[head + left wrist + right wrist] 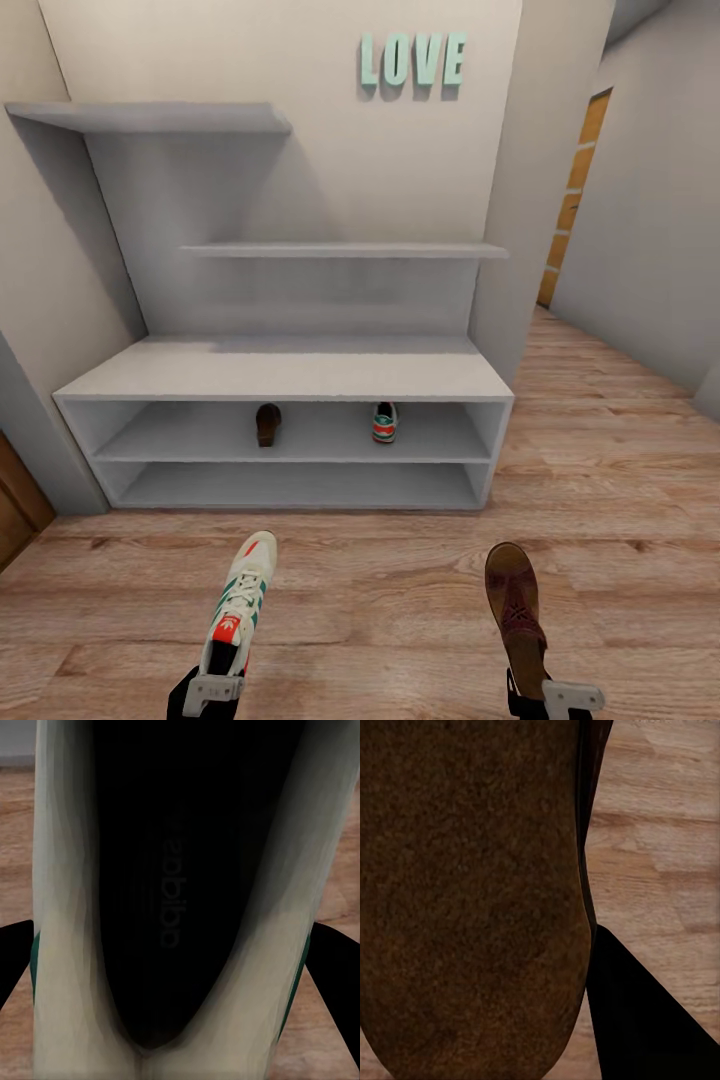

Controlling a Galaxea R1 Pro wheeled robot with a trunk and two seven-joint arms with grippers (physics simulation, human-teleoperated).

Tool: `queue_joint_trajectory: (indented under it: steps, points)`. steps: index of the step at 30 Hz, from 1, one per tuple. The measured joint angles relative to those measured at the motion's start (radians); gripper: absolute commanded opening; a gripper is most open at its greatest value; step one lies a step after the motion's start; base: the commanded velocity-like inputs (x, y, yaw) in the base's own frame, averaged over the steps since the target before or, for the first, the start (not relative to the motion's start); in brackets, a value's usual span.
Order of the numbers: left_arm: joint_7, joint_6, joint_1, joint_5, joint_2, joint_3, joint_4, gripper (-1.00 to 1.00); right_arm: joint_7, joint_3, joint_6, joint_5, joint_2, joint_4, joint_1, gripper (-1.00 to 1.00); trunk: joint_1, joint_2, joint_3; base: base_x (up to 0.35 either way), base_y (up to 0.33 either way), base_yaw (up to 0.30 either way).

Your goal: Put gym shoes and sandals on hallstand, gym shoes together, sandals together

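Open floor up to the rack, bench top bare

The corridor floor (400,600) lies clear between me and the hallstand (290,375). Its wide bench top is free; the upper open shelf holds a sandal (267,423) and a gym shoe (385,422), well apart, with room between. A wall shelf (345,250) overhangs the bench.

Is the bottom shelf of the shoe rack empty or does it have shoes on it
Empty. The bottom shelf shows bare; a brown sandal and a white sneaker sit on the upper open shelf.
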Motion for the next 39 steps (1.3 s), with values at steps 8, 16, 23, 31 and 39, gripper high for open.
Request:
queue_joint_trajectory:
  steps: [8,16,23,31,39]
  points:
    - [0.0,0.002,0.0,-0.001,-0.001,0.0,0.0,-1.0,0.0,0.0,0.0,-0.001,0.001,-0.003,-0.001,-1.0,0.0,0.0,0.0,0.0,0.0,0.0]
    - [0.002,0.085,-0.053,0.003,-0.017,0.001,-0.014,-1.0,-0.001,-0.052,-0.001,-0.004,-0.009,-0.002,-0.001,-1.0,0.0,0.0,0.0,0.0,0.0,0.0]
    - [0.004,0.348,-0.21,0.007,-0.027,0.004,-0.018,-1.0,0.004,-0.222,0.001,-0.002,-0.026,-0.012,0.0,-1.0,0.0,0.0,0.0,0.0,0.0,0.0]
    - [0.005,0.604,-0.386,0.008,-0.064,0.002,-0.015,-1.0,0.008,-0.294,0.006,-0.005,-0.092,-0.062,-0.001,-1.0,0.0,0.0,0.0,0.0,0.0,0.0]
    - [0.006,0.795,-0.519,0.012,-0.094,0.003,-0.015,-1.0,0.006,-0.403,0.073,-0.008,-0.143,-0.101,-0.001,-1.0,0.0,0.0,0.0,0.0,0.0,0.0]
